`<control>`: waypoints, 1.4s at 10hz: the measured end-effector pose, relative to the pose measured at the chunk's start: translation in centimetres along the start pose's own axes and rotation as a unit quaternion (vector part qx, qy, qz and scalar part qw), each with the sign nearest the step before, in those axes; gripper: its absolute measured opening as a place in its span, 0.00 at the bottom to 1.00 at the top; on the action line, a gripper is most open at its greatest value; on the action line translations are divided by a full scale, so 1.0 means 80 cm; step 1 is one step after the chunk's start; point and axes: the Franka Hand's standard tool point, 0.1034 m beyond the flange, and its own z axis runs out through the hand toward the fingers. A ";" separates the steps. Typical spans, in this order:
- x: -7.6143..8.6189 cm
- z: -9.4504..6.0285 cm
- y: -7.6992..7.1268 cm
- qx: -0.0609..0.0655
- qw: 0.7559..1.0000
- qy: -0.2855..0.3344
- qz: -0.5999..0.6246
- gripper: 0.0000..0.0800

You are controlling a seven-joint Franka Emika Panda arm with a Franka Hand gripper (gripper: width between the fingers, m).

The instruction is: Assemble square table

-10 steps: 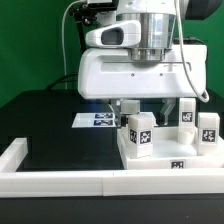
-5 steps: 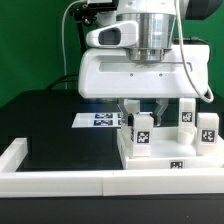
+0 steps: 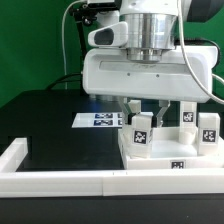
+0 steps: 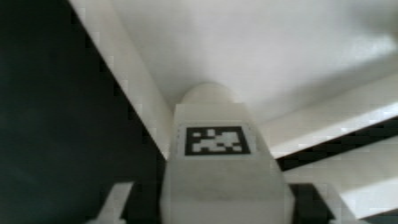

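- Gripper (image 3: 141,118): positioned low over the top (image 3: 150,158), at its corner on the exterior view's left. The fingers (image 3: 128,108) stand on either side of a leg (image 3: 140,133) and are pinched onto it; the wrist view shows both pads against the sides of the leg (image 4: 221,150).
- Held leg: upright, its tag facing the exterior camera. Its base is at or just above the top's surface; contact with the top cannot be confirmed from either view.
- Top: flat white slab lying on the black table (image 3: 50,125) at the exterior view's right, pushed against the front rim bar (image 3: 70,180). A small tag (image 3: 177,165) shows on its front edge.
- Second leg (image 3: 186,114): standing upright toward the rear of the top, tag facing the camera, apart from the held leg.
- Third leg (image 3: 207,130): standing upright at the exterior view's right edge of the top, tag visible, near the second leg.
- Fourth leg: not identifiable in either view.
- Marker board (image 3: 98,120): flat on the table behind the top, partly hidden by the gripper's fingers.
- Wrist view: the held leg fills the centre, tag legible, with the white top (image 4: 285,70) beyond it and black table (image 4: 54,120) alongside.
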 end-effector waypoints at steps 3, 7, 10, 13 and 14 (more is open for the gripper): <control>0.001 0.000 0.001 0.006 0.992 0.004 0.126 0.36; 0.001 0.000 0.001 0.008 0.967 0.001 0.255 0.36; 0.001 0.001 0.002 0.011 0.958 -0.001 0.288 0.36; 0.002 0.000 0.002 0.012 0.981 0.001 0.194 0.72; 0.002 0.000 0.003 0.012 0.992 0.001 0.125 0.79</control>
